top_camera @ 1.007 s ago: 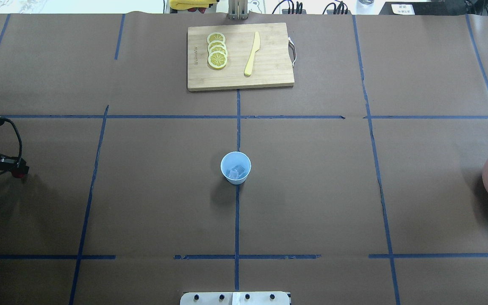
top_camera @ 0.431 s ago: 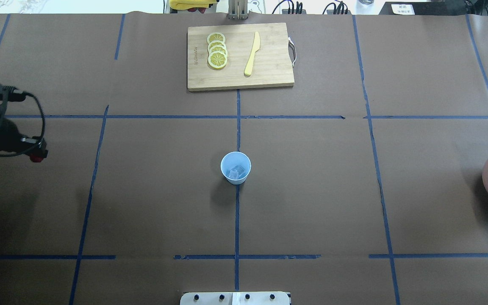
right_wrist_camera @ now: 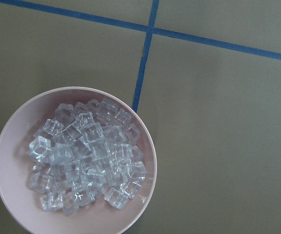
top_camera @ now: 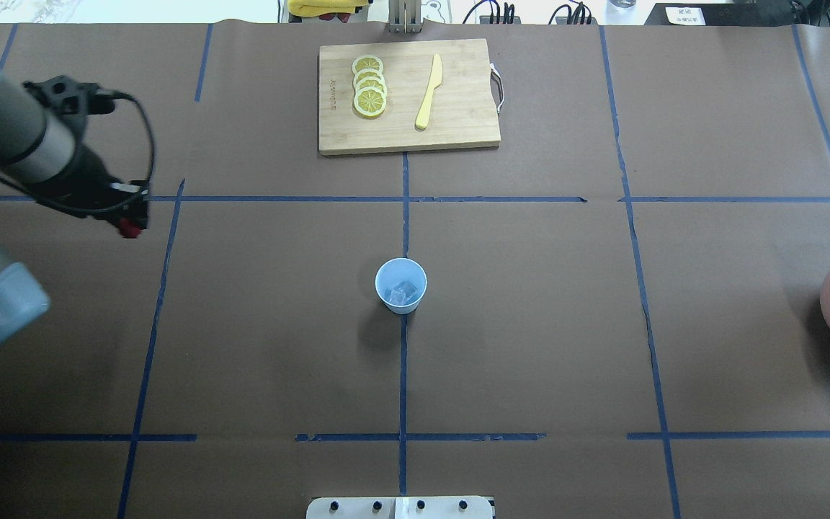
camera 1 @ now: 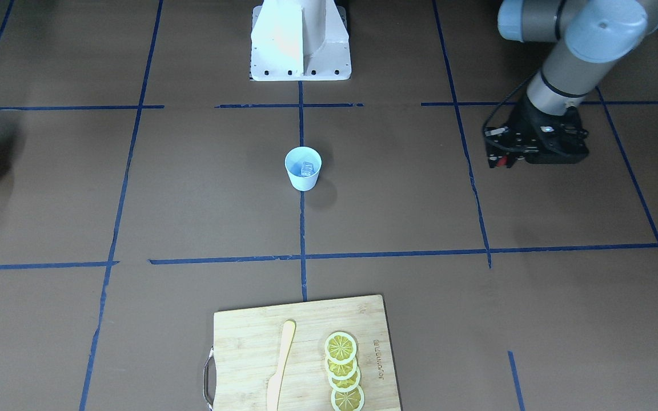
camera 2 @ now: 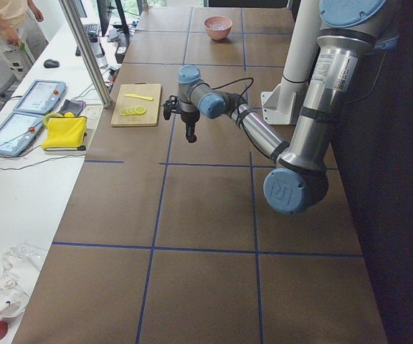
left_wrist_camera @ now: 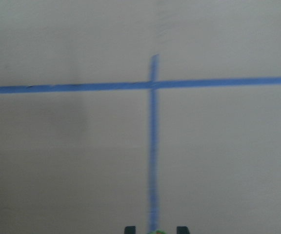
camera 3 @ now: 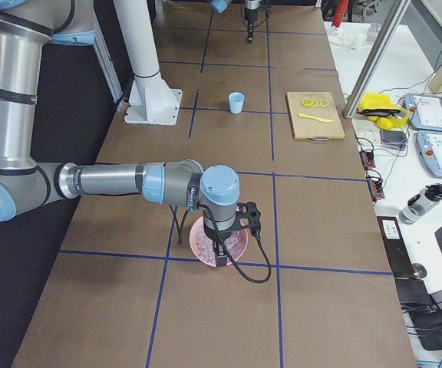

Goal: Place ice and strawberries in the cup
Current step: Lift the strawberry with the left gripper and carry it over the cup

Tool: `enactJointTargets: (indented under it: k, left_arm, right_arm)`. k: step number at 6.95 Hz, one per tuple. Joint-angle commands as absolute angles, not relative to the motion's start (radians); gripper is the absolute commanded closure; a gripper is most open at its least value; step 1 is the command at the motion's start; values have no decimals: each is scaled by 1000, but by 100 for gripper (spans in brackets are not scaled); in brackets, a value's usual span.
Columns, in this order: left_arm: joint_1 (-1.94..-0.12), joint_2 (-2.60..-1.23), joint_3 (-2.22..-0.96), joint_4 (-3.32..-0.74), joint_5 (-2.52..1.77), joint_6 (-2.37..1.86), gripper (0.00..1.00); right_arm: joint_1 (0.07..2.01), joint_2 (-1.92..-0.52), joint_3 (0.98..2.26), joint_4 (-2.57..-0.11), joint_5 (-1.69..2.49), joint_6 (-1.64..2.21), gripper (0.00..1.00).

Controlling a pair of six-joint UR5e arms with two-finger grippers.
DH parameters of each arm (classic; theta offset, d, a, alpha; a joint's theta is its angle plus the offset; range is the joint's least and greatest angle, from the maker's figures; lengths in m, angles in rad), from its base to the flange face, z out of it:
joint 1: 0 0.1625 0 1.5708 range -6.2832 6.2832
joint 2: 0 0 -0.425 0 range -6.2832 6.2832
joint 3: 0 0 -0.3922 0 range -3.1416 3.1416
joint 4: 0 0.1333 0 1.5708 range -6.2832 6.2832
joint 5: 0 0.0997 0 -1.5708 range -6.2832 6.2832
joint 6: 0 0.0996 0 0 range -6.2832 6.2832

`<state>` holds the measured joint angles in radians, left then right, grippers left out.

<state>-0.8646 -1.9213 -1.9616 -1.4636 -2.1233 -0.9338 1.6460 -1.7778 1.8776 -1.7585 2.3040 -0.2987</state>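
Upper left of overhead view: strawberry [camera 1: 497,162] is clamped in left tool [top_camera: 129,223]. The cup [top_camera: 400,285], ice [top_camera: 404,292] inside, sits centre, well apart. Release is best made low, centred over the rim. State of right tool [camera 3: 220,259] cannot be told.

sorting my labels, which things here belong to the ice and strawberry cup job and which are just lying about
For the job: cup with ice in it; bowl of more ice; left gripper, something small between its fingertips, too little showing to name; right gripper above the bowl.

Lying about: cutting board; lemon slices; knife; yellow cloth.
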Motion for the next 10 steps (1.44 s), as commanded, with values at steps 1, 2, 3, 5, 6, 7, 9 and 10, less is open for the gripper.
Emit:
enactJointTargets:
  k: [1, 2, 3, 5, 6, 7, 9, 10]
  left_arm:
    - [-761, -2141, -1913, -1356, -2112, -1154, 100]
    - [-714, -2236, -1845, -1356, -2064, -1246, 99]
    - [-633, -2302, -1789, -1365, -2001, -1332, 98]
    - [-557, -2449, -1657, -1373, -1955, -1455, 97]
    - [-531, -2480, -1619, -1393, -1916, -1486, 95]
    - [-529, -2477, -1614, -1413, -1914, -1488, 94]
    - [-529, -2477, -1597, -1414, -1914, -1485, 83]
    - [-529, -2476, -1597, -1416, -1914, -1479, 51]
  right_arm:
    - [1646, -1776, 1878, -1759, 2304, -298, 1]
    - [1646, -1776, 1878, -1759, 2304, -298, 1]
    - [1646, -1778, 1878, -1759, 2304, -299, 1]
    - [1646, -1778, 1878, -1759, 2304, -298, 1]
    - [1646, -1778, 1876, -1759, 2304, -298, 1]
    - [1646, -1778, 1876, -1759, 2303, -299, 1]
    - [1646, -1778, 1876, -1759, 2304, -299, 1]
    - [1646, -1776, 1876, -1759, 2304, -298, 1]
